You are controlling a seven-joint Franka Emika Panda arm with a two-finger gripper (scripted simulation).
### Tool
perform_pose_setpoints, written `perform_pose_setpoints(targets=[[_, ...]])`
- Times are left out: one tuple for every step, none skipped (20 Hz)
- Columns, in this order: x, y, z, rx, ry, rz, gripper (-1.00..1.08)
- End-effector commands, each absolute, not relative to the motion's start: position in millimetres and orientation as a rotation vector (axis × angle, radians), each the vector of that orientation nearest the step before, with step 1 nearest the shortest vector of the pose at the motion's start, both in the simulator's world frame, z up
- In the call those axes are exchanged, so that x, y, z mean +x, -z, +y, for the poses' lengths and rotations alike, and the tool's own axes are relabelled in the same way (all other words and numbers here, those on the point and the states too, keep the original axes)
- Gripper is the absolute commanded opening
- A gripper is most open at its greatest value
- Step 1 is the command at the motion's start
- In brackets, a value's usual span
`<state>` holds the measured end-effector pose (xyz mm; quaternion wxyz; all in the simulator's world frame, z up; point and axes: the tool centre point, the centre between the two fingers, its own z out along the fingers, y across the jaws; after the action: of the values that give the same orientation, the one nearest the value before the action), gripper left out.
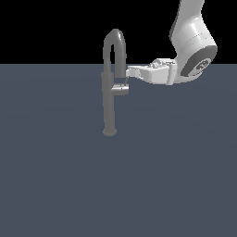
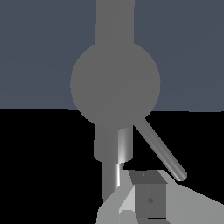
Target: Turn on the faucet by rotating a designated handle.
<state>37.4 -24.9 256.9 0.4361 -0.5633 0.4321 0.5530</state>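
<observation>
At centre-left of the exterior view, the faucet point(image 1: 109, 99) stands upright on a flat grey floor point(image 1: 118, 185), its arched spout rising into the black background. From the upper right of the frame, the white arm point(image 1: 192, 51) reaches level toward the column. Its gripper point(image 1: 128, 72) sits just above the handle point(image 1: 121, 89), which juts from the column's middle toward the arm. Whether the jaws are parted or closed cannot be told. No writing or labels are legible. Close up in the wrist view, the handle's thin lever point(image 2: 159, 151) slants beside one grey finger point(image 2: 148, 199).
</observation>
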Motion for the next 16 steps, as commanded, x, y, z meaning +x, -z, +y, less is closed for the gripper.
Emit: perform_pose_setpoints(targets=[[27.1, -250.5, -27.7, -1.397, -1.39, 1.077, -1.0], [24.1, -248.8, -28.5, -1.397, -1.392, 1.077, -1.0], [21.0, -247.1, -29.3, -1.396, -1.392, 1.077, -1.0], [18.0, -245.4, -30.1, -1.396, -1.394, 1.077, -1.0], [14.9, -243.7, -30.9, -1.396, -1.395, 1.077, -1.0], [11.7, -242.0, -31.8, -1.396, -1.396, 1.077, -1.0], [11.7, -242.0, -31.8, -1.396, -1.396, 1.077, -1.0], [17.8, -250.1, -29.9, -1.405, -1.382, 1.069, -1.0], [14.8, -245.2, -30.7, -1.404, -1.383, 1.07, -1.0], [11.9, -240.3, -31.5, -1.402, -1.385, 1.071, -1.0], [8.9, -235.4, -32.3, -1.401, -1.387, 1.072, -1.0], [5.9, -230.4, -33.1, -1.4, -1.389, 1.073, -1.0], [2.8, -225.3, -34.0, -1.399, -1.391, 1.074, -1.0], [-0.3, -220.2, -34.8, -1.397, -1.393, 1.075, -1.0], [-3.4, -215.0, -35.7, -1.396, -1.395, 1.077, -1.0], [-3.4, -215.0, -35.7, -1.396, -1.395, 1.077, -1.0]])
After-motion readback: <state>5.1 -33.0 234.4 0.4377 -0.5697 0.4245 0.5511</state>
